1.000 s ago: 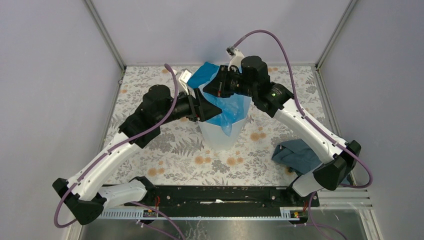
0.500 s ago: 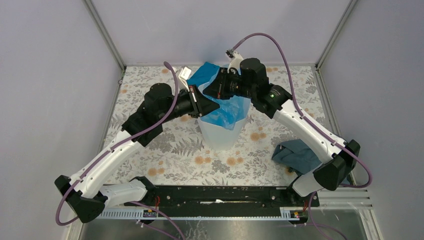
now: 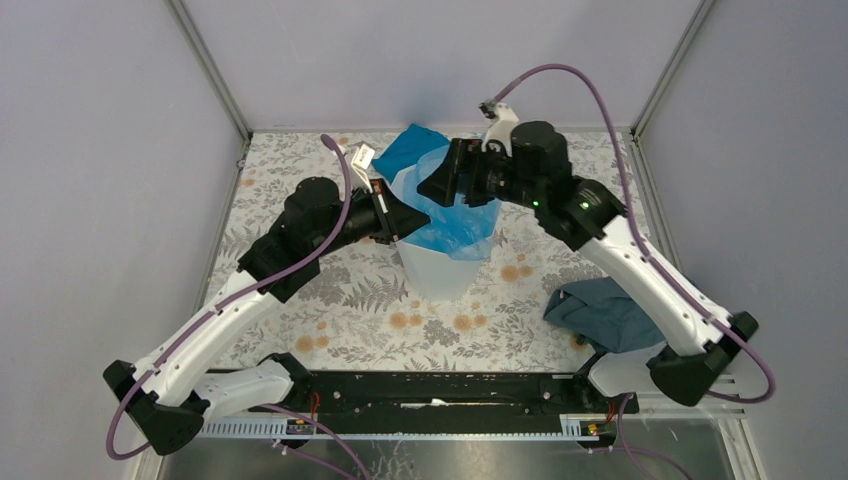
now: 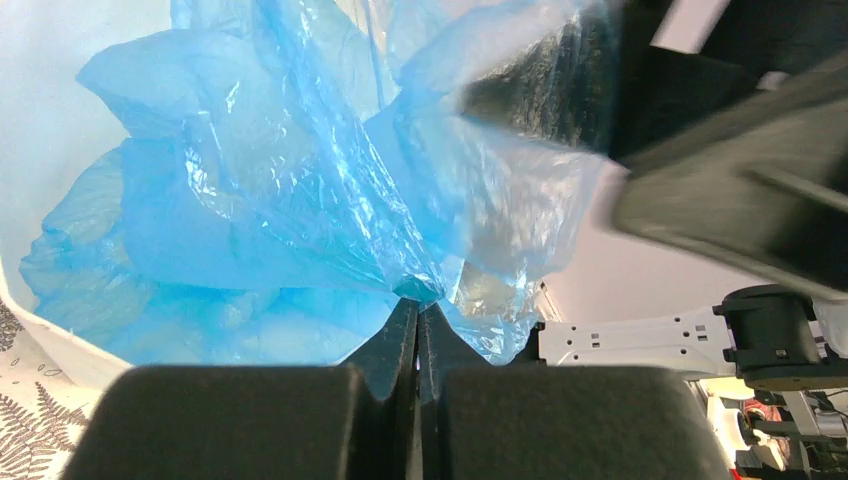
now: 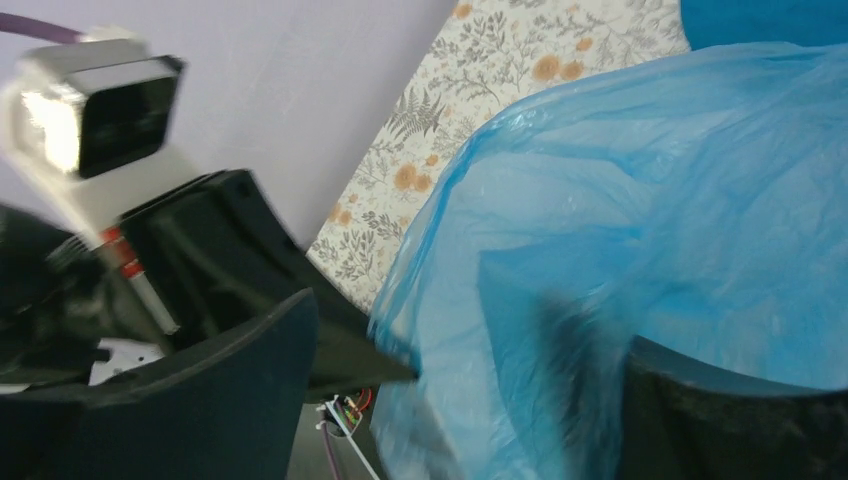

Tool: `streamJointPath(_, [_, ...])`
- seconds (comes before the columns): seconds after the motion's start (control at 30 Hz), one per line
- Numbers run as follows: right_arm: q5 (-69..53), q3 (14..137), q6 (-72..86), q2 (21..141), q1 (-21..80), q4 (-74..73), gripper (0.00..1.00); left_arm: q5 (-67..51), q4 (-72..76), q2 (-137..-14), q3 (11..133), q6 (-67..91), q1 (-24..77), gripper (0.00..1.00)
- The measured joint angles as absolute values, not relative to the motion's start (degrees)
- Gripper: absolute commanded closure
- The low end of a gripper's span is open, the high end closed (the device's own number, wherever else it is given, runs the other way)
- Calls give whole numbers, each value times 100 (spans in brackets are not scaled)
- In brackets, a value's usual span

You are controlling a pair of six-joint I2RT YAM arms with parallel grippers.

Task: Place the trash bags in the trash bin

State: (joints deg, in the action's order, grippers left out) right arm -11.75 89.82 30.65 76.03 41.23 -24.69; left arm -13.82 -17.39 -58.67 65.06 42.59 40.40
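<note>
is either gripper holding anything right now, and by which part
The left gripper is shut on the trash bag, pinching a fold of its film at the rim of the trash bin. The right gripper is open, gripping nothing.

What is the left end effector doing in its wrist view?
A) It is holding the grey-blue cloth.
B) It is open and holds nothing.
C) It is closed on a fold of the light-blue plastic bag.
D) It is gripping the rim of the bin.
C: the left end effector has its fingers pressed together on a fold of the trash bag.
</note>
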Motion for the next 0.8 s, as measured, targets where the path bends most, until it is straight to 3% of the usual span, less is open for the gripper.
streamJointPath(0.17, [-797,8921,3022,6757,4125,-2639,8,-1367,-1684,-5771,6394,4274,4040,100])
streamJointPath(0.33, [-233,8831,2908,6320,4125,-2862,19,-1393,-1671,-5763,6357,4272,4040,100])
streamJointPath(0.6, [187,8855,2679,6737,4125,-3168,15,-1422,-1708,-5618,6357,4224,4040,100])
streamJointPath(0.8, [-322,9220,2687,7426,4125,-3142,27,-1461,-1704,-5596,6353,4224,4040,100])
